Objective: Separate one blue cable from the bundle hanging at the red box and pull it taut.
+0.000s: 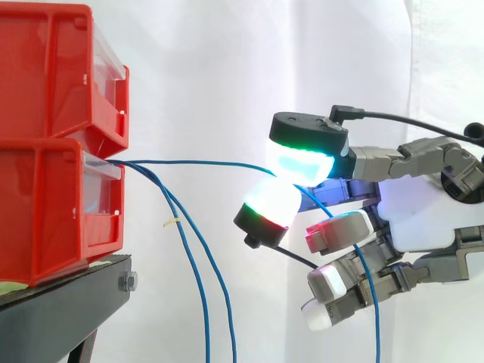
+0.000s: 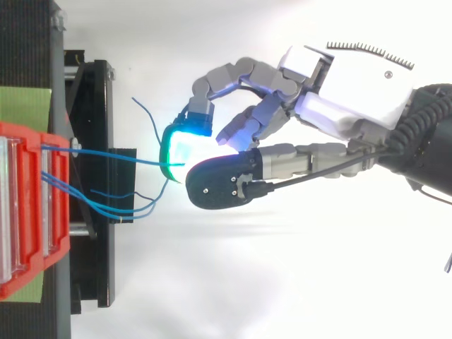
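Several thin blue cables come out between the two stacked red bins [image 1: 45, 151] [image 2: 21, 212]. One blue cable [image 1: 212, 162] [image 2: 120, 157] runs almost level and nearly straight from the bins to my hand [image 1: 416, 215] [image 2: 353, 92]. Two glowing fingertips [image 1: 302, 155] are curled together and pinch this cable. Past the pinch its free end drops down across the lower fingers. The rest of the bundle [image 1: 200, 287] [image 2: 120, 208] hangs slack beside the bins, well left of the hand.
The bins stand on a black stand [image 1: 60, 310] [image 2: 92, 106] at the left. A small yellow tie [image 1: 173, 222] sits on one hanging cable. A green mat [image 2: 25, 102] lies under the bins. A white curtain is behind everything.
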Available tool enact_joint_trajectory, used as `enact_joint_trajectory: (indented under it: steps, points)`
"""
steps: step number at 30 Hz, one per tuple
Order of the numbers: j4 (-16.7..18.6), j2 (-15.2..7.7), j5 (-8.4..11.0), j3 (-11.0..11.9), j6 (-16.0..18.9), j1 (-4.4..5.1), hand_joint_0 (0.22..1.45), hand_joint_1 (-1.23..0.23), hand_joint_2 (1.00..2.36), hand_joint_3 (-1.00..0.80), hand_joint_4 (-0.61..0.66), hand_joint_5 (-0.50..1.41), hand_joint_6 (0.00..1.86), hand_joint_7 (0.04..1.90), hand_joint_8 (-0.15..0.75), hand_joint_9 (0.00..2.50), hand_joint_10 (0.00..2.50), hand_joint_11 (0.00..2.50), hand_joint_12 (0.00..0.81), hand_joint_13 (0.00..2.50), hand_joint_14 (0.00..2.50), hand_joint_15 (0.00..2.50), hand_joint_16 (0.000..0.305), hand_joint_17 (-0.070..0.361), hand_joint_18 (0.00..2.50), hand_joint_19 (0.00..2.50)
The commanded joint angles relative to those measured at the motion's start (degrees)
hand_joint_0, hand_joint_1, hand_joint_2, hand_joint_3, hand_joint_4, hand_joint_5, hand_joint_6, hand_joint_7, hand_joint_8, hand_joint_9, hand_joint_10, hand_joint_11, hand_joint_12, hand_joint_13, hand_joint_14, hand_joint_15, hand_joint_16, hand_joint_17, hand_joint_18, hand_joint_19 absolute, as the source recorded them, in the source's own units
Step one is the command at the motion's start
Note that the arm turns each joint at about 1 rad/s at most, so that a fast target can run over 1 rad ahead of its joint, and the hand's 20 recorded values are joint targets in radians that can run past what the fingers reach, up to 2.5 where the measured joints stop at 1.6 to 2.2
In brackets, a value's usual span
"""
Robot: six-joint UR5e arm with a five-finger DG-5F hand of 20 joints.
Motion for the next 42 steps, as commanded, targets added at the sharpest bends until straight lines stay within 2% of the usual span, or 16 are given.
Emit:
enact_joint_trajectory:
  steps: [1, 7, 42]
  points:
    - [-0.05, 0.0, 0.13, -0.04, -0.04, 0.01, 0.64, -0.74, 1.03, -0.13, -0.24, -0.17, 0.96, 1.11, 0.16, 1.31, 0.01, 1.54, 0.32, 1.08, 0.03, 0.89, 0.048, 0.108, 0.62, 0.58]
    - [-1.19, 0.0, 0.65, -0.04, -0.74, 0.27, 0.64, -0.75, 1.03, -0.11, -0.21, -0.16, 0.96, 1.12, 0.177, 1.31, 0.02, 1.53, 0.324, 1.06, 0.03, 0.88, 0.048, 0.109, 0.61, 0.58]
    - [-1.02, 0.0, 0.48, -0.04, -1.27, 0.27, 0.65, -0.75, 1.03, -0.12, -0.18, -0.16, 0.96, 1.13, 0.185, 1.27, 0.02, 1.45, 0.327, 1.03, 0.03, 0.86, 0.049, 0.111, 0.58, 0.56]
